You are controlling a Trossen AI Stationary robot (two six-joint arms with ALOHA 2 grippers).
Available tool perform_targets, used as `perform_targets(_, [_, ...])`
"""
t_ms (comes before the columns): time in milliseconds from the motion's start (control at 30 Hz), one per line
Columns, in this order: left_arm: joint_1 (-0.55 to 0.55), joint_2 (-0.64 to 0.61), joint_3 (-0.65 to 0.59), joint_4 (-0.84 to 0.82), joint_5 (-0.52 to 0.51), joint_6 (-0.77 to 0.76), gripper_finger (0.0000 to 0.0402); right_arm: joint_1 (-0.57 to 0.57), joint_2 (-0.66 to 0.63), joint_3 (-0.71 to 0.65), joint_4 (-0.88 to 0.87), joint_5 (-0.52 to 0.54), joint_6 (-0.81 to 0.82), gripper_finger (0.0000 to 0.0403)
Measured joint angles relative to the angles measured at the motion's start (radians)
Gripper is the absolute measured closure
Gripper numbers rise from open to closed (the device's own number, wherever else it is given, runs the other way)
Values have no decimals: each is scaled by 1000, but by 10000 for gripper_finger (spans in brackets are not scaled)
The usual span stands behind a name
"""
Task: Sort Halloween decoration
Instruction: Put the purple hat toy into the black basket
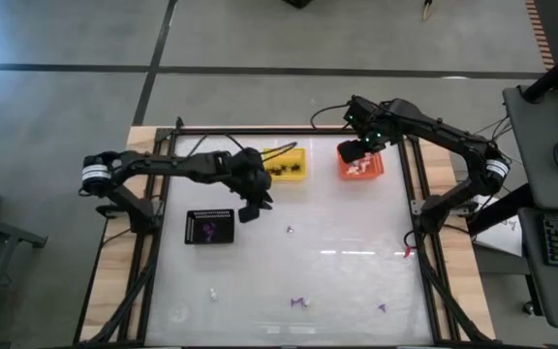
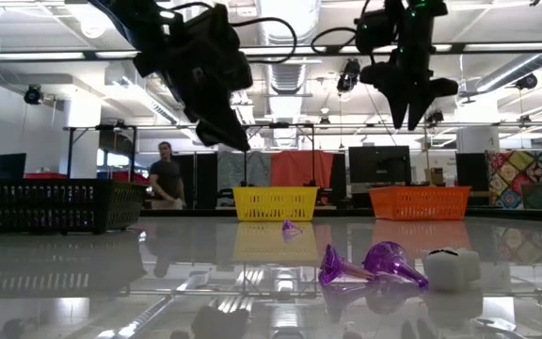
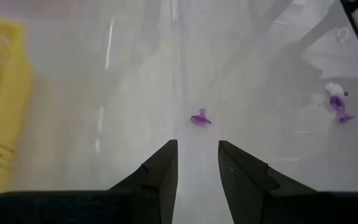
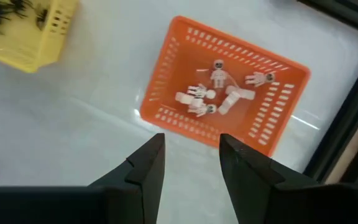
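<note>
Above the middle of the table, the left gripper (image 3: pixel 197 163) hangs open and empty, so it should move forward and down around the purple trinket (image 3: pixel 199 118) lying just ahead, then pinch gently.

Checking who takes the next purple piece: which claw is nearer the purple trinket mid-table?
Left. The left claw hangs just beside the purple trinket; the right claw is over the orange basket, farther off.
</note>
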Motion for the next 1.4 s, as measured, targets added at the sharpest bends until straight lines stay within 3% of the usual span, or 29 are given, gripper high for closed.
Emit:
perform_targets(367, [-105, 125, 0, 83, -128, -348, 304, 85, 0, 20, -9, 0, 115, 259])
perform_targets(567, [-111, 158, 0, 166, -139, -475, 304, 133, 0, 18, -9, 0, 166, 258])
perform_targets(700, [-116, 180, 0, 165, -210, -590, 304, 168, 0, 18, -10, 0, 207, 261])
perform_targets(1400, [-207, 200, 0, 239, -262, -685, 307, 299, 0, 18, -7, 9, 342, 253])
